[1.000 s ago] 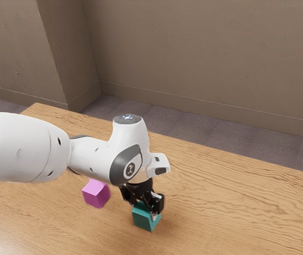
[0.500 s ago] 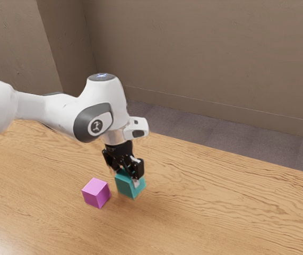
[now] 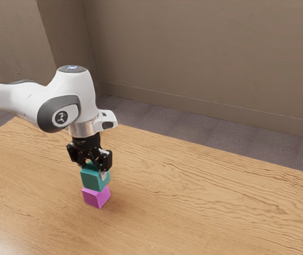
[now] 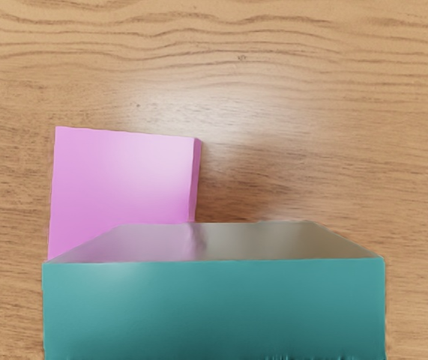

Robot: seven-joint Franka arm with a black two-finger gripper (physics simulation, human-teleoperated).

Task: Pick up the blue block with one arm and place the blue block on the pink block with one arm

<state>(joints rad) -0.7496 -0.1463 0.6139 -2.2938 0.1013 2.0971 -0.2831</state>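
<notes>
The blue block, rendered teal (image 3: 94, 180), sits directly above the pink block (image 3: 95, 197) near the table's front left in the exterior view; whether the two touch I cannot tell. My black gripper (image 3: 92, 169) comes down from above and is shut on the teal block. In the wrist view the teal block (image 4: 214, 300) looms large just under my hand, with the pink block (image 4: 120, 187) partly covered below it and offset to one side.
The wooden table (image 3: 204, 202) stretches wide to the exterior view's right of the blocks. A beige wall and grey floor lie beyond the table's far edge.
My arm lifted the teal block off the table, carried it toward the exterior view's left, and now holds it over the pink block.
</notes>
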